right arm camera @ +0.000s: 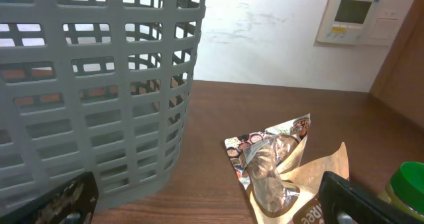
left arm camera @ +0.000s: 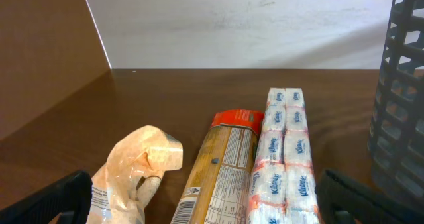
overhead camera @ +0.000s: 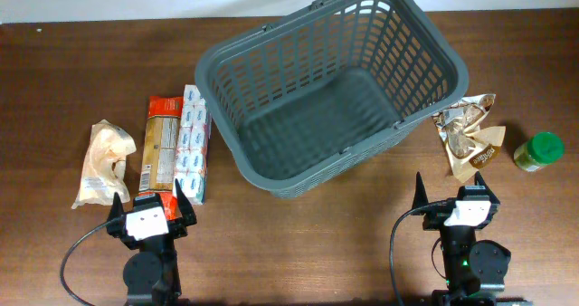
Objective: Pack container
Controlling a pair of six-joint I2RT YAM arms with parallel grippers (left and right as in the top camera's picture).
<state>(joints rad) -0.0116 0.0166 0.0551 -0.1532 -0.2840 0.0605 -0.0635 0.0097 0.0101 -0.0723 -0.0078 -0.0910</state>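
Observation:
The container, a large dark grey slotted basket, stands empty at the table's middle back; it also shows in the left wrist view and the right wrist view. Left of it lie a pack of Kleenex tissues, an orange-capped long packet and a pale crumpled bag. Right of it lie a brown foil snack pouch and a green-lidded jar. My left gripper and right gripper are open and empty at the front edge.
The brown wooden table runs back to a white wall. A wall thermostat shows in the right wrist view.

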